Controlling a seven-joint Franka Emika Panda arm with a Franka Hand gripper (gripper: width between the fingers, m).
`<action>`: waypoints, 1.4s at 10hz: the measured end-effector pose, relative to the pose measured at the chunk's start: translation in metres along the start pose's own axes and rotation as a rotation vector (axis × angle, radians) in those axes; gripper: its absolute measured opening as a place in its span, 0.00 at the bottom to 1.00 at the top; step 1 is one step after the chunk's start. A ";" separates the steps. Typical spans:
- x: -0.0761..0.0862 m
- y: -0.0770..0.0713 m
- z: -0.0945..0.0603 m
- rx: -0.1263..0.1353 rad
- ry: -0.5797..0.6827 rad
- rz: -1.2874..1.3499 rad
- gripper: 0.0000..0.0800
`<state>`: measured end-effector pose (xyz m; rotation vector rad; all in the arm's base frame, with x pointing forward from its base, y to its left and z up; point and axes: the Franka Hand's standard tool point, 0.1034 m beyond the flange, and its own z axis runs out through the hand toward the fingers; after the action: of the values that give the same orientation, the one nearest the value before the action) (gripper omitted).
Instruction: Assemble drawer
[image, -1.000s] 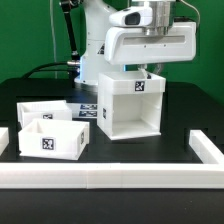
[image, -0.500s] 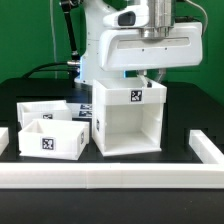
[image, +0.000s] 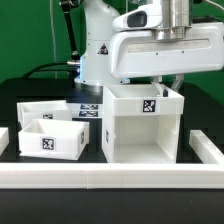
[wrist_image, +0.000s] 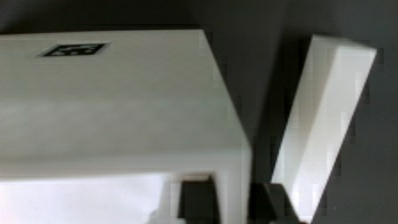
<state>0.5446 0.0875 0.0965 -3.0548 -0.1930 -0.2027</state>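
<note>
Black table (image: 92, 160), flat green wall (image: 30, 40) behind it, and white rails (image: 100, 180) running along the near edge. That's the setup in the exterior view.

The drawer is still in three pieces, all plain white plastic. The housing (image: 143, 135) is the tall boxy one, sitting around 4 o'clock from the middle of the exterior view. Its open face looks toward the camera and there's a black-and-white tag (image: 150, 106) up on its top rim.

The two little open-top trays are over at 9 o'clock. The front tray (image: 48, 140) shows its own tag, and the back tray (image: 40, 108) is tucked right behind it, touching or close to it. Both are well apart from the housing. Between them and the arm, a bit of the marker board (image: 88, 108) peeks out.

My gripper (image: 160, 88) comes down at 1 o'clock of the housing and is clamped on its top edge. In the wrist view, the housing (wrist_image: 107, 110) fills most of the shot, with my dark fingers (wrist_image: 199, 200) pinching a thin white wall.
</note>
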 end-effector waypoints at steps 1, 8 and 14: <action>0.000 -0.001 0.000 0.000 0.001 0.004 0.05; 0.002 -0.006 -0.002 0.012 0.035 0.363 0.05; 0.022 -0.009 -0.005 0.055 0.071 0.725 0.05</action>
<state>0.5646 0.0984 0.1051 -2.8251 0.8740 -0.2432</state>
